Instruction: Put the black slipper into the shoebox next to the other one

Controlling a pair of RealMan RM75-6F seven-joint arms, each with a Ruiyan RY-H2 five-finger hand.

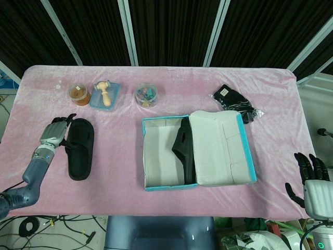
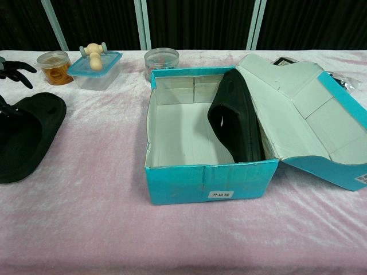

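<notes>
In the chest view the left hand (image 2: 12,70) is cut off at the left edge, only dark fingertips showing, and the right hand does not appear there at all. In the head view the right hand (image 1: 312,179) sits at the lower right corner, off the table edge, fingers spread and holding nothing. The left hand (image 1: 56,131), at the middle left of the head view, lies against the upper left edge of the black slipper (image 1: 80,148); its fingers touch the rim, but whether they actually grip it cannot be made out.

That slipper lies flat on the pink cloth (image 1: 119,172) at the left of the frame, well apart from the shoebox (image 1: 156,185), sole down, toe strap toward the top. It is matte black, an open-toed slide with a broad band and an oval footbed.

The second slipper (image 1: 184,151) stands on its side inside the box, leaning against the right wall by the hinged lid (image 1: 218,146); at most its near tip is hidden by the front wall in the chest view. The shoebox is teal cardboard outside and pale grey within, with a small white label (image 2: 221,195) on the front whose print is too small to read.

Along the top of the table stand a round jar (image 1: 79,94), a blue-lidded container (image 1: 104,95) with a wooden piece on it, a clear round tub (image 1: 146,96), and a black item in a plastic bag (image 1: 234,101).
</notes>
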